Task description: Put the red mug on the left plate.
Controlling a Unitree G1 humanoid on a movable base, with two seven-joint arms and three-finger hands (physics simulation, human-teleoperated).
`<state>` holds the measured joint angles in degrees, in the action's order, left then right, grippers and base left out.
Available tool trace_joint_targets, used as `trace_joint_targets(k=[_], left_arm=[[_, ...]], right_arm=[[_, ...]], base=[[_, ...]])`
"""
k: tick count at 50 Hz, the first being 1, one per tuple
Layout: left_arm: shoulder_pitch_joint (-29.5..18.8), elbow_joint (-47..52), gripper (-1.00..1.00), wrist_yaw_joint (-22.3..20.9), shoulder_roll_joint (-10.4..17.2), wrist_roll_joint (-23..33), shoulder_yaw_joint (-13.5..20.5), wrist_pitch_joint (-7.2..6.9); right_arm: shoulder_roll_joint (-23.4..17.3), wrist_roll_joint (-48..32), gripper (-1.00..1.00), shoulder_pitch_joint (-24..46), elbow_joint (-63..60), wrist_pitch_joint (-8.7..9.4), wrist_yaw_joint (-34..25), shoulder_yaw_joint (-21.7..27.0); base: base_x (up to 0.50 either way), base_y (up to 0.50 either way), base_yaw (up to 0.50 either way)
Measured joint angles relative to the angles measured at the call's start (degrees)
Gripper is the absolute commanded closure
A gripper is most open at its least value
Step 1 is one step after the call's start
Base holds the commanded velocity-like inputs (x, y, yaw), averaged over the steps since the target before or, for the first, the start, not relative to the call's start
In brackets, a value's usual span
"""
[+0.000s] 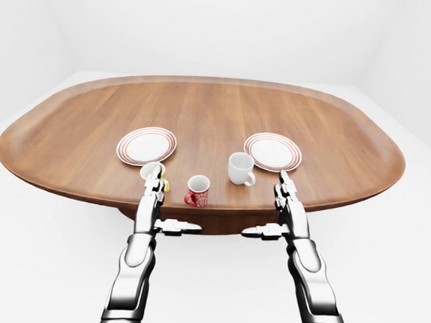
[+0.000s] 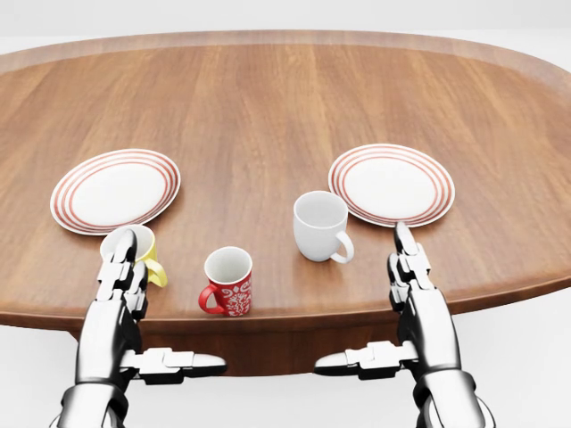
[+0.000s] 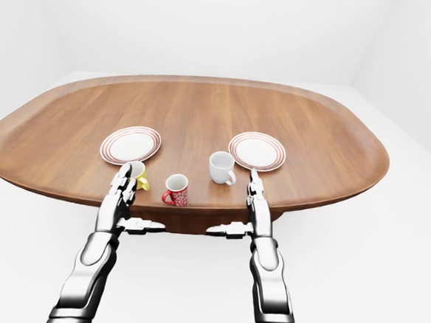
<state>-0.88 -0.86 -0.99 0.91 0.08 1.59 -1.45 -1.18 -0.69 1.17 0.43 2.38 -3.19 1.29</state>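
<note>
The red mug [image 2: 228, 282] stands upright on the wooden table [image 2: 268, 107], near the table's lower edge in the head view, handle turned to the view's left. It is below and right of the left plate [image 2: 114, 190] and not touching it. A yellow mug [image 2: 141, 252] sits just below that plate, partly hidden by the left hand [image 2: 120, 285]. A white mug [image 2: 321, 226] stands between the red mug and the right plate [image 2: 391, 184]. Both hands are extended flat, fingers straight, thumbs pointing inward, gripping nothing. The right hand [image 2: 415, 299] hovers at the table's lower edge, its fingertip just below the right plate.
</note>
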Motion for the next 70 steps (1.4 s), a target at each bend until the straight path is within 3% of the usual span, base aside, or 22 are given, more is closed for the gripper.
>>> trace_joint_targets(k=[8,10,14,23,27,33,50,63,70], left_arm=[[3.7,8.0,-1.0,1.1,-0.4,2.2,-1.4,-2.63],[6.4,12.9,-1.0,1.4,-0.5,3.2,-2.2,-3.41],[12.4,22.7,-1.0,2.2,-0.3,5.0,-3.9,-3.55],[26.0,39.2,-1.0,2.9,-0.1,6.1,-4.7,-0.83],[29.9,43.3,-1.0,2.9,-0.4,6.3,-4.5,0.57],[34.0,47.3,-1.0,2.7,-0.9,6.6,-4.1,2.37],[37.6,50.7,-1.0,1.8,-2.4,6.5,-2.8,4.25],[37.9,51.0,-1.0,1.6,-2.8,6.5,-2.7,4.46],[37.7,51.0,-1.0,1.7,-2.7,6.8,-3.1,4.34]], right_arm=[[-0.1,-0.7,-1.0,-5.6,-10.9,2.61,-2.4,-1.6],[-0.2,-0.6,-1.0,-9.1,-16.3,2.62,-3.3,-2.1],[-0.3,-0.6,-1.0,-16.4,-26.3,2.03,-5.0,-2.6],[1.8,1.3,-1.0,-30.4,-41.5,-1.97,-9.1,0.0],[3.6,2.1,-1.0,-34.4,-45.4,-3.51,-11.0,1.6],[5.8,1.9,-1.0,-37.1,-48.6,-4.35,-13.0,3.1],[7.3,1.0,-1.0,-38.7,-51.3,-4.21,-14.6,3.8],[7.1,0.6,-1.0,-38.9,-51.3,-4.47,-14.7,3.7],[7.1,0.5,-1.0,-39.3,-51.1,-4.99,-14.6,3.8]], base=[[0.0,0.0,0.0],[0.0,0.0,0.0],[0.0,0.0,0.0],[0.0,0.0,0.0],[0.0,0.0,0.0],[0.0,0.0,0.0],[0.0,0.0,0.0],[0.0,0.0,0.0],[0.0,0.48,0.0]])
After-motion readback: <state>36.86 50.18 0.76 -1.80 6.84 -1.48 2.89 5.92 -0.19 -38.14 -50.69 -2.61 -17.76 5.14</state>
